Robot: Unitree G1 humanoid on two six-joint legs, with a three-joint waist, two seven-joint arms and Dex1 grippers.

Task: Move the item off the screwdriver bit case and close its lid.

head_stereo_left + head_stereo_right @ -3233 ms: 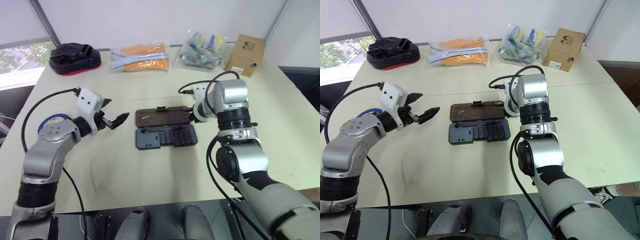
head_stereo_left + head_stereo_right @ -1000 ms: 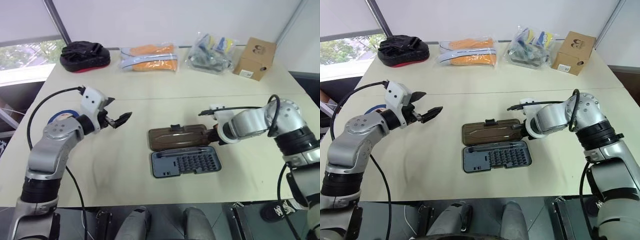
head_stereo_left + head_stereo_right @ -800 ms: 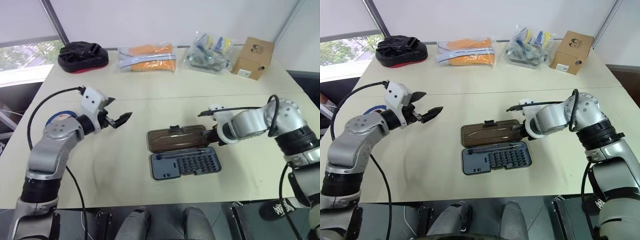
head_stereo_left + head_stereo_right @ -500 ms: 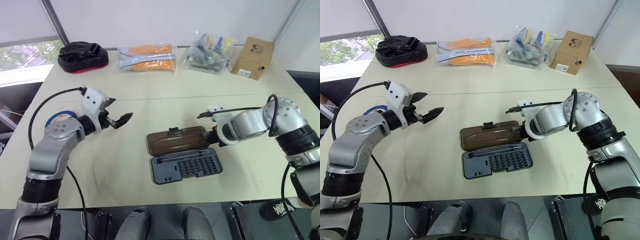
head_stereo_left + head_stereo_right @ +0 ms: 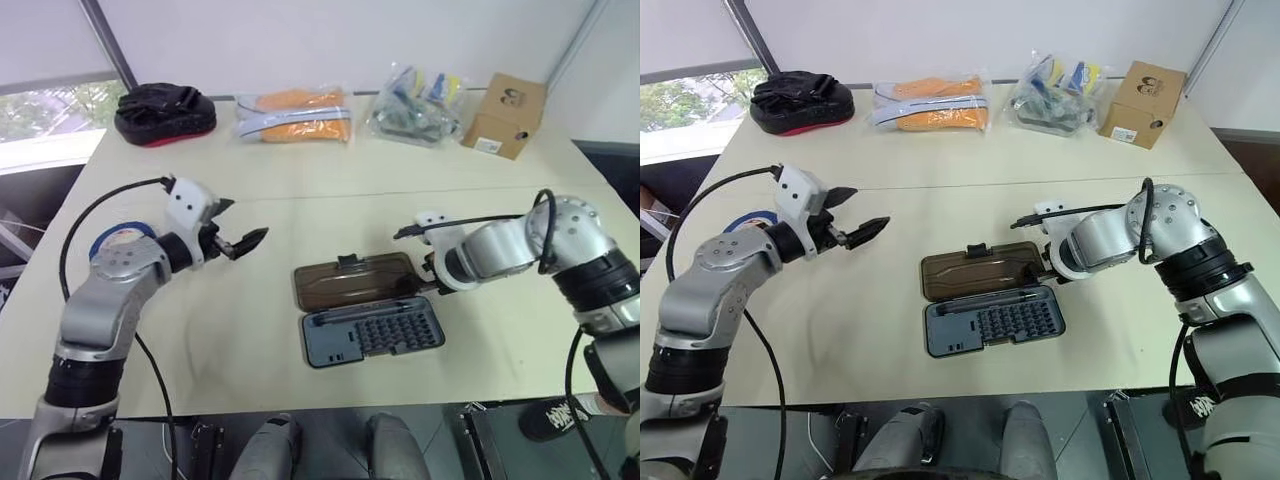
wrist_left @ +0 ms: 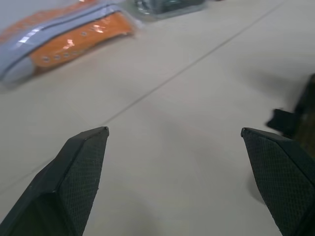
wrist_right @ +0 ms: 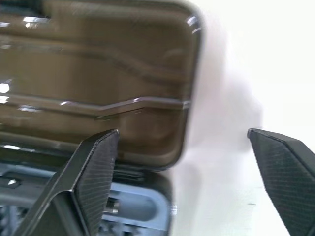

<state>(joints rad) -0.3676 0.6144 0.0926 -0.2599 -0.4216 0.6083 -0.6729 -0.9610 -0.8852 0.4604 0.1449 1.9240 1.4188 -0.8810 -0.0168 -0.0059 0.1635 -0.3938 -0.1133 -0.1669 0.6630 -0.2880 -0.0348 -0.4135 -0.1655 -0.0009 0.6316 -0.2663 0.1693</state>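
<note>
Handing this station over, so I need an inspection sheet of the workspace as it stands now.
Surface: beige table, seam line across.
Job's things: screwdriver bit case open; lid lying flat; blue tape roll behind the left arm, off the case.
Clutter: black pouch, orange bag, clear bag, cardboard box along the far edge.
Grippers: left gripper open, empty; right gripper open at the lid's end.
Cables: black, on both arms.
Surroundings: window at left.

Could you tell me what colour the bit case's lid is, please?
Smoky translucent brown lid, clearest in the right wrist view.
</note>
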